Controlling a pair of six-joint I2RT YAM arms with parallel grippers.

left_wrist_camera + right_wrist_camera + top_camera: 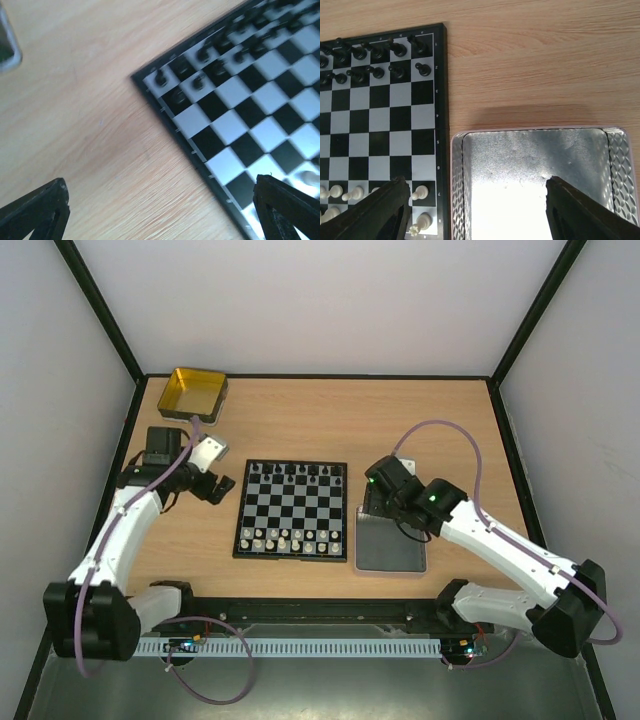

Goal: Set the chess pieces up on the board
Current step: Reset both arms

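The board (pixel 292 510) lies mid-table. Black chess pieces (pixel 295 473) fill its two far rows and white chess pieces (pixel 290 540) stand along its two near rows. My left gripper (pixel 210 486) is open and empty, low over bare wood just off the board's left edge. In the left wrist view (pixel 160 220) the board (pixel 240 115) runs along the right, with black pieces (pixel 200 82). My right gripper (pixel 385 498) is open and empty over the grey tray; in the right wrist view (pixel 480 215) it straddles the tray's left rim, near the white pieces (pixel 420 192).
The grey tray (pixel 388 550) lies against the board's right side and looks empty; its rim shows in the right wrist view (pixel 457 185). A yellow square tin (pixel 193 392) stands at the far left corner. Black frame posts and white walls enclose the table.
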